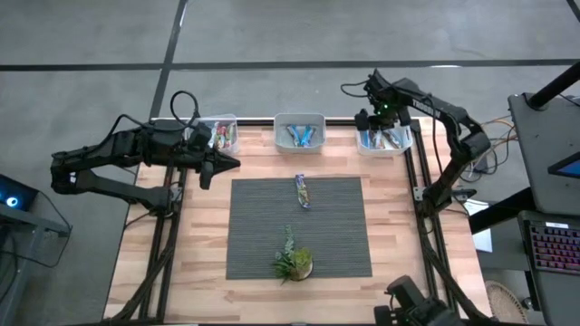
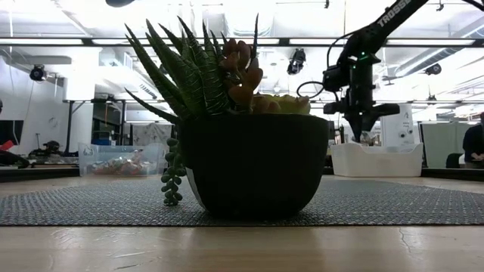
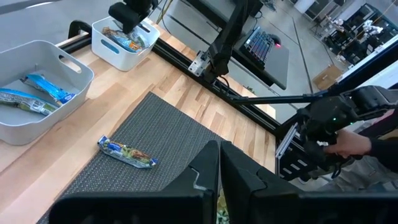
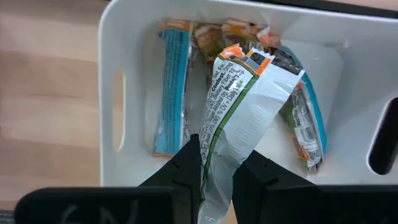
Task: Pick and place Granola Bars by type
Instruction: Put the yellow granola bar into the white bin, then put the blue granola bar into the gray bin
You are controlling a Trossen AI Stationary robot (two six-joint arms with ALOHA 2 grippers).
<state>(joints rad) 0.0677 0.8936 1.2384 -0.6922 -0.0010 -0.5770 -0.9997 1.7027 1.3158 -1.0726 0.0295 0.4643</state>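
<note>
Wood of the pale plank table carries a dark grey woven mat at its middle, which serves as the working field; along the far edge stand three small bins, one for each type, so that the sorting goes from mat to bins. Left arm waits near the clear left bin, its gripper clenched on nothing and pointing toward the mat. Right arm reaches over the white plastic right bin; the right gripper is grasping a granola bar in a white wrapper with orange top and small print, hanging it above the bin, I judge for dropping it among the similar bars there. Grey middle bin holds bars in blue wrappers. One bar in a shiny blue and multicoloured wrapper lies alone on the mat, not yet sorted; a small green plant in a dark round pot stands at the near part of the mat, well apart from it.
</note>
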